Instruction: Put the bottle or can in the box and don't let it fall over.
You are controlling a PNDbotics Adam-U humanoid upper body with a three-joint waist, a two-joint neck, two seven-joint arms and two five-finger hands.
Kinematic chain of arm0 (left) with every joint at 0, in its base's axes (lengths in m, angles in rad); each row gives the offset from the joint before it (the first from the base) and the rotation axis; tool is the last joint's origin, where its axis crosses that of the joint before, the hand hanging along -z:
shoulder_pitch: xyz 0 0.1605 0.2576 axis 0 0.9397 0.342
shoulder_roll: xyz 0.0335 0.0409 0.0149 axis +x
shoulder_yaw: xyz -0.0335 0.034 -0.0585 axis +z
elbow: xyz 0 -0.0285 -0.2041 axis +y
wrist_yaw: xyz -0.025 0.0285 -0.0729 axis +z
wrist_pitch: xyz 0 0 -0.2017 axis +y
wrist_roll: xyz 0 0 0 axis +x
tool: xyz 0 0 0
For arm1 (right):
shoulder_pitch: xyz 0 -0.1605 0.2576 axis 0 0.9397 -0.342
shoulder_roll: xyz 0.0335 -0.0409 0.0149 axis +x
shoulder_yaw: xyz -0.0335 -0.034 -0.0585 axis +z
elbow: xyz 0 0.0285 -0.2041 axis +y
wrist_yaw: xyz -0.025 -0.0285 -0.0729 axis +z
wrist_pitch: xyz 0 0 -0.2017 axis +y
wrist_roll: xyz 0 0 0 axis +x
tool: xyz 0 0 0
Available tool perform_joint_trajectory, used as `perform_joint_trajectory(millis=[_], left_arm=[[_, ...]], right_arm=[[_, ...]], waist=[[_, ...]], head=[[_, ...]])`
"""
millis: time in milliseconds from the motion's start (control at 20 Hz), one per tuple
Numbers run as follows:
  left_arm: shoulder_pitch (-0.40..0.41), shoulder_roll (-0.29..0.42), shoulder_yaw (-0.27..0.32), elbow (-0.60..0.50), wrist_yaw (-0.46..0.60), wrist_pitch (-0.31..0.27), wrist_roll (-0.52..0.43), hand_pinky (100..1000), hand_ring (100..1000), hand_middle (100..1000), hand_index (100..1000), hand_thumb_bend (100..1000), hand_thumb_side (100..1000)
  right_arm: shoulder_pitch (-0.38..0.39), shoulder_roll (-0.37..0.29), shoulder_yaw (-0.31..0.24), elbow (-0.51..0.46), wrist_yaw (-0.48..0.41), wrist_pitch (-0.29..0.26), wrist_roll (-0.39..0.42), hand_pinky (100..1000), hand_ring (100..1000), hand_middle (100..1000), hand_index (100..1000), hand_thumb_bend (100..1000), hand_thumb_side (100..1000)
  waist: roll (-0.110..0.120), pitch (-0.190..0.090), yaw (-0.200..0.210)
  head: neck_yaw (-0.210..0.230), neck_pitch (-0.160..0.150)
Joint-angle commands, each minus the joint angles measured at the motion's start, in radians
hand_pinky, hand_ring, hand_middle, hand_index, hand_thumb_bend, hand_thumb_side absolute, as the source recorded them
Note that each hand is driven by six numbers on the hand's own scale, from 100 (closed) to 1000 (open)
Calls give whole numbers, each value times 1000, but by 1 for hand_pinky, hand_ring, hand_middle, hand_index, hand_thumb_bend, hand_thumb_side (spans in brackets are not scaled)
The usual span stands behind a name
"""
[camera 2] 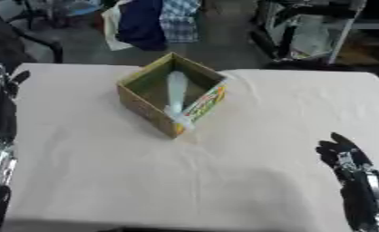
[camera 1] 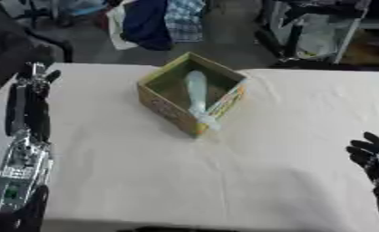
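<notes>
A pale clear bottle (camera 1: 197, 97) lies tilted inside the open cardboard box (camera 1: 162, 103), its lower end poking over the box's near corner. The box stands at the middle back of the white-clothed table (camera 1: 224, 172). My left hand (camera 1: 34, 84) is at the table's far left, well apart from the box, fingers straight and holding nothing. My right hand (camera 2: 339, 154) shows at the lower right, fingers up and relaxed, empty.
Beyond the table's far edge hang clothes (camera 1: 157, 20) and a metal rack (camera 1: 319, 27) stands at the back right. My left forearm (camera 1: 22, 167) runs along the table's left edge.
</notes>
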Motion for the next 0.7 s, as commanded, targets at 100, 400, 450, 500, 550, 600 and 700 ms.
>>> perform_joint_trajectory(millis=[100, 400, 450, 500, 550, 600, 700], left_arm=[[-10, -5, -3, 2, 16, 9, -14, 906, 932, 952, 841, 100, 858], [-5, -17, -10, 7, 23, 11, -26, 898, 900, 913, 814, 100, 863], [-5, -17, -10, 6, 24, 11, -26, 898, 898, 911, 813, 100, 863], [-5, -16, -9, 6, 25, 12, -27, 897, 896, 909, 811, 100, 862], [-5, -16, -9, 5, 26, 11, -27, 897, 894, 907, 809, 100, 860], [-5, -17, -9, 4, 27, 11, -27, 897, 894, 907, 809, 100, 861], [-4, -19, -10, 2, 27, 10, -29, 895, 890, 903, 805, 100, 858]], right_arm=[[-9, -5, -5, -16, -4, -1, -1, 893, 800, 729, 877, 100, 726], [-12, -4, -4, -18, -4, -1, 0, 892, 800, 729, 877, 100, 725], [-12, -4, -4, -17, -4, -1, 0, 892, 800, 729, 877, 100, 725], [-12, -4, -4, -17, -4, 0, 0, 892, 800, 729, 877, 100, 724], [-13, -4, -3, -18, -4, 0, 1, 892, 800, 729, 877, 100, 724], [-13, -3, -3, -18, -4, -1, 1, 893, 800, 729, 877, 100, 724], [-11, -3, -3, -17, -4, 0, 1, 893, 800, 729, 878, 100, 724]], waist=[[-2, -2, 2], [-4, -1, 10], [-4, -1, 11], [-4, -1, 12], [-4, 0, 12], [-4, -1, 13], [-5, -3, 14]], head=[[-6, 1], [-14, 1], [-16, 1], [-17, 1], [-17, 1], [-17, 1], [-16, 1]])
